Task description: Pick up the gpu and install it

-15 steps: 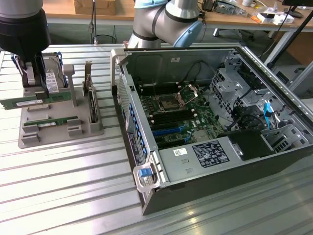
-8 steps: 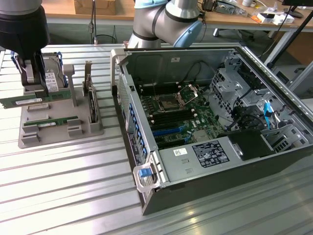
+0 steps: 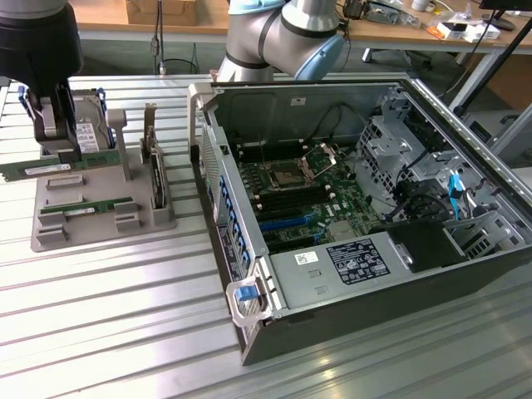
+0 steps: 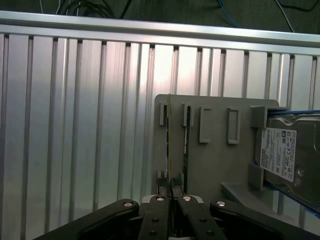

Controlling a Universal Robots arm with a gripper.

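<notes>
Your end effector (image 3: 56, 154) is pinched narrow on a RAM stick (image 4: 169, 145), the thin green stick caught edge-on between its fingers above the grey holder (image 4: 215, 165) on the table (image 3: 125, 316); whether the stick sits clear of the holder's slots you cannot tell; a second green stick (image 4: 186, 135) lies just beside the end effector; the silver hard drive (image 4: 285, 155) stands near, beyond that stick; the open computer case (image 3: 366, 208) sits well apart.

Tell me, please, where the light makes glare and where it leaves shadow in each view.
Exterior view: pale streaks of light lie along the ribbed table, and the computer case is dim inside. Wrist view: strong glare on the table next to the grey holder; the gripper is dark.
</notes>
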